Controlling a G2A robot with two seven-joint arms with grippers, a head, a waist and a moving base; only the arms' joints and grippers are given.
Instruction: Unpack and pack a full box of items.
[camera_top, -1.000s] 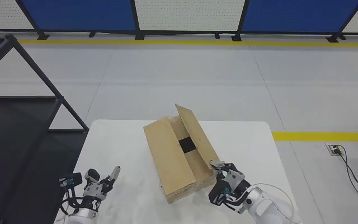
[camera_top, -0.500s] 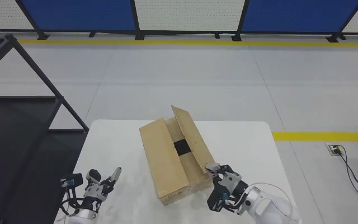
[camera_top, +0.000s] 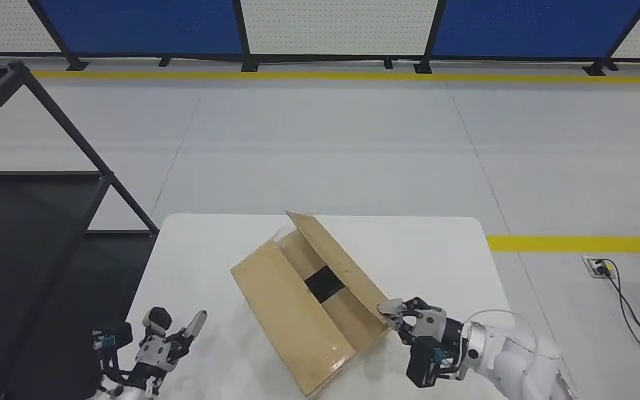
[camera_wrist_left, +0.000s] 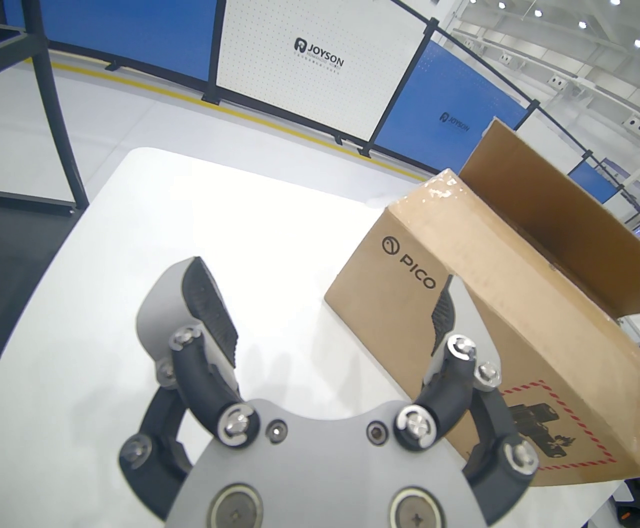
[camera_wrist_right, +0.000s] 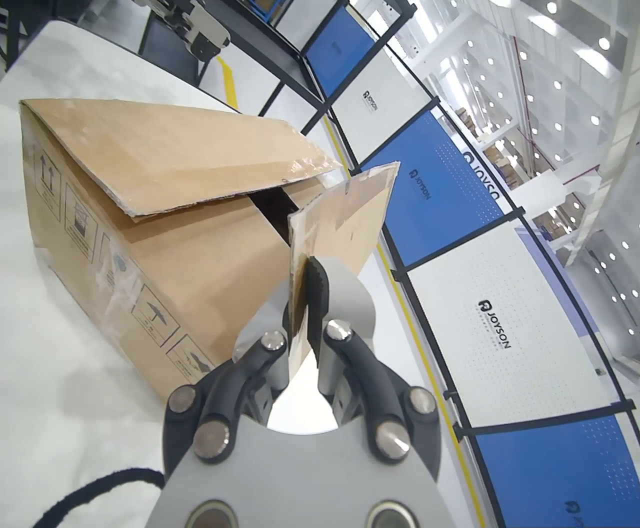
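The white rectangular surface (camera_top: 190, 260) carries one thing: a long brown corrugated-cardboard box (camera_top: 285, 315), lying about mid-surface and reaching toward the near edge. Its long axis runs on a diagonal, from the far side down toward the near right, so one short end faces the near edge between the two arms and the other points away toward the far left. It sits flat on its base with the opening upward.

Along the box's right-hand long side, a brown cardboard flap (camera_top: 335, 260) stands lifted at a steep tilt, while the opposite flap lies nearly flat over the top. A dark slot of interior shows between them, and what is inside cannot be made out. The lifted flap looks held up on purpose — judging by the task, to open the top so the contents can be reached.

The right gripper (camera_wrist_right: 301, 282) sits at the near end of that flap, its fingers pinching the cardboard edge between the ribbed pads.

The left gripper (camera_wrist_left: 330, 300) is low over the near-left part of the surface, apart from the box, fingers spread wide with nothing between them. It faces the box's left long side — probably placed to steady the box or take the other flap.
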